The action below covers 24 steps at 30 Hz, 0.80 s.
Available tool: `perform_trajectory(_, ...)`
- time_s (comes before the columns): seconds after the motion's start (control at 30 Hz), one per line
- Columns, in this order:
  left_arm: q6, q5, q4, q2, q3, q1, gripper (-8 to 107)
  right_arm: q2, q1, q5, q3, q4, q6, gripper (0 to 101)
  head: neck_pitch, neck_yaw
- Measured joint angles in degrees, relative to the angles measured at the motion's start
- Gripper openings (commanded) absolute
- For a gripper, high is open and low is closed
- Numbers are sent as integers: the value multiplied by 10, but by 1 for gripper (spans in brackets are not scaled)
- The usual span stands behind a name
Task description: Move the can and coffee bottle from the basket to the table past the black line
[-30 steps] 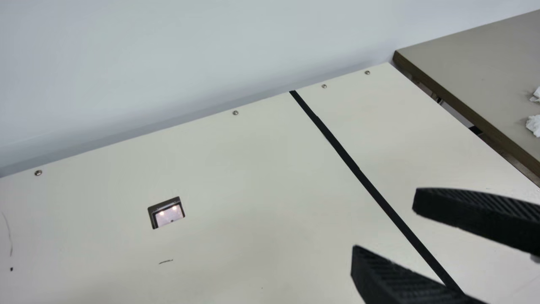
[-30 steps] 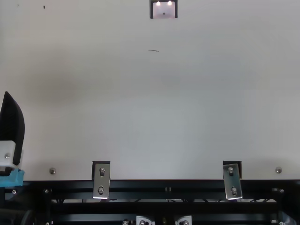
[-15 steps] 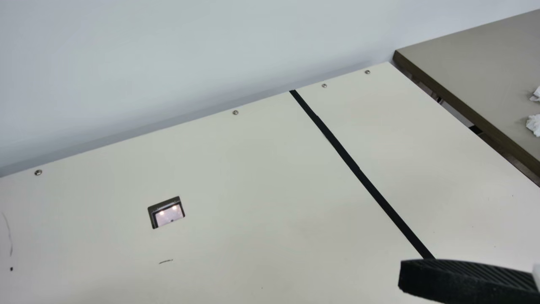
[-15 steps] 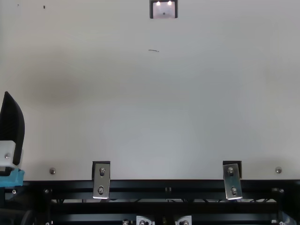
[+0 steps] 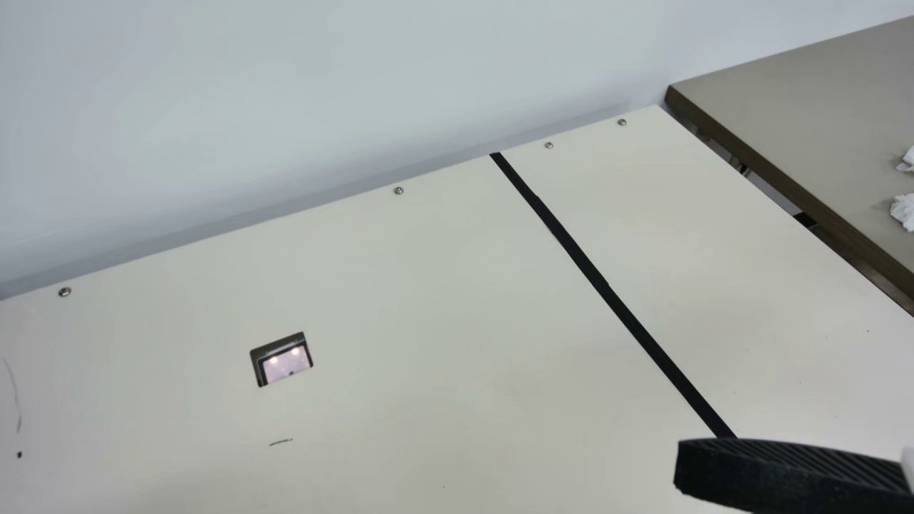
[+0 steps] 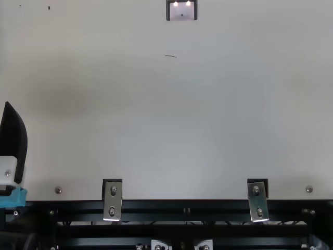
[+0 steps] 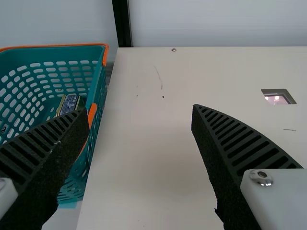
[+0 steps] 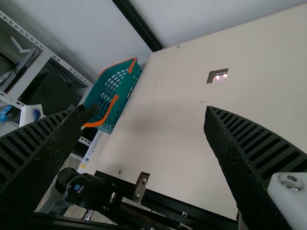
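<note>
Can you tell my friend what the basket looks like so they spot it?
Find the flat cream table. Beside its edge is a teal plastic basket with little holes in its walls. Bright orange trim sets it apart from the grey metal shelf frame nearby.

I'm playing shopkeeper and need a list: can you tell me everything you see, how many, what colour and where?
Cream table: 1, cream, in the middle
Black line: 1, black, across the table
Basket: 1, teal with orange, beside the table
Packed item: at least 1, dark and yellowish, inside the basket
Square opening: 1, dark-edged, in the table
Screws: several, silver, along the table's edges
Side table: 1, grey-brown, beyond the cream one
Crumpled papers: 2, white, on the side table
Left gripper: 1, black, near the basket
Right gripper: 1, black, over the table
</note>
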Motion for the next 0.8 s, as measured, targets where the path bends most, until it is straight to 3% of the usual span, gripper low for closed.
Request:
perform_trajectory(0.2,0,0,0,0,0,0,90,0,0,0,0,0,0,101,0,15)
perform_trajectory(0.47,0,0,0,0,0,0,90,0,0,0,0,0,0,101,9,132)
perform_trajectory(0.8,0,0,0,0,0,0,90,0,0,0,0,0,0,101,-9,314)
